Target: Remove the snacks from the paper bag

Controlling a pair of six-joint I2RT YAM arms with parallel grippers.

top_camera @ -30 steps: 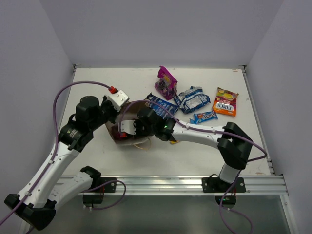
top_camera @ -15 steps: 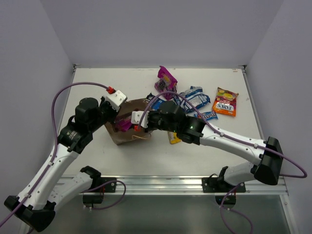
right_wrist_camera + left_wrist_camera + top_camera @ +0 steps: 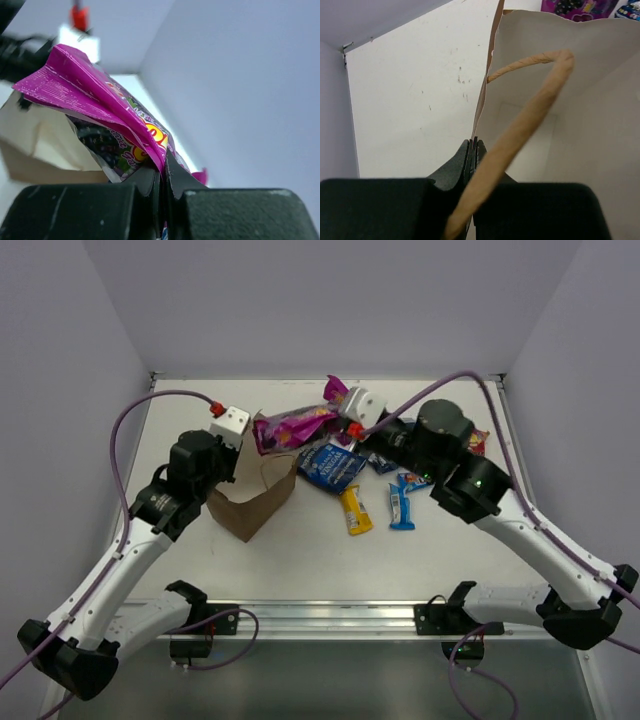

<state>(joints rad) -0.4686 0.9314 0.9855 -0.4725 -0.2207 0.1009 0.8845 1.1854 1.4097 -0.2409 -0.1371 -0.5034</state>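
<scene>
White table [image 3: 480, 560], lilac walls: pouch extraction in hand.
Right gripper [image 3: 162, 167] jaws clamped on a magenta pouch [image 3: 100, 107], held aloft clear of the bag [image 3: 255, 505]; left gripper [image 3: 473, 147] jaws pinched together on the bag's rim; the interior on view is bare. Judged next: carry the pouch to the pile, release. Count: one bag; two pouches, the second [image 3: 335, 390] at the far edge; one dark blue bag [image 3: 330, 465]; one yellow bar [image 3: 353, 512]; two blue bars [image 3: 400, 508]; anything more lies hidden under the right arm.

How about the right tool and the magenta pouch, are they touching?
Touching. The right wrist view shows the right tool closed on the magenta pouch, with the pouch's lower edge pinched right at the tool's tip.
</scene>
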